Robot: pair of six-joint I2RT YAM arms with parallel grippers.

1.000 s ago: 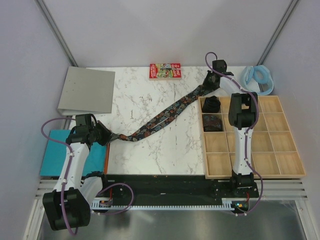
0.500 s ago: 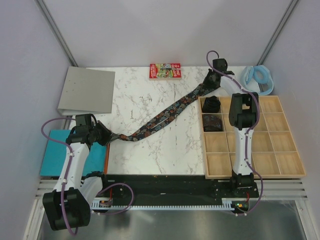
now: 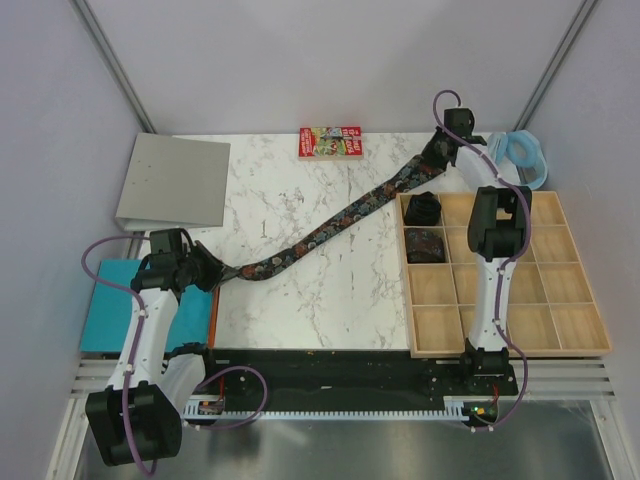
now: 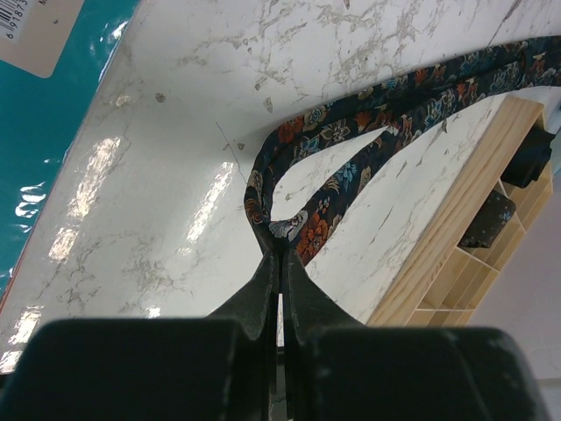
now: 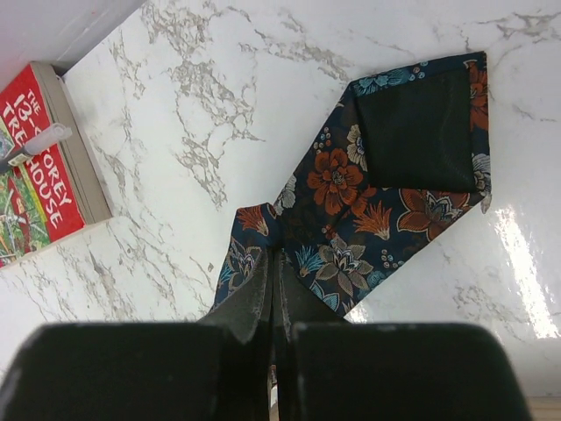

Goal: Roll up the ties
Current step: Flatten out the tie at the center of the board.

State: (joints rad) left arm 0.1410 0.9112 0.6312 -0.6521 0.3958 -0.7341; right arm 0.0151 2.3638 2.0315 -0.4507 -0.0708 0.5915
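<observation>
Top external: tie (image 3: pixel 330 225) lies diagonally across the table (image 3: pixel 300 300), left fingers (image 4: pixel 279 259) clamped on its near end, right fingers (image 5: pixel 273 263) clamped on the far end

The white marble tabletop (image 3: pixel 300 300) filled the centre of the top view. A red printed book (image 3: pixel 329 142), lettered in part "13" and "HOUSE", lay flat at 12 o'clock against the far edge. A grey flat panel (image 3: pixel 175 180) sat at 10 o'clock and overhung the left edge. A teal board (image 3: pixel 105 305) lay on the tabletop at 8 o'clock. A wooden tray (image 3: pixel 570 283), divided into square compartments, occupied 3 to 4 o'clock. A pale blue ring (image 3: pixel 540 160) rested at 2 o'clock, just beyond the tray. A black rail (image 3: pixel 330 365) ran along the near edge at 6 o'clock.
</observation>
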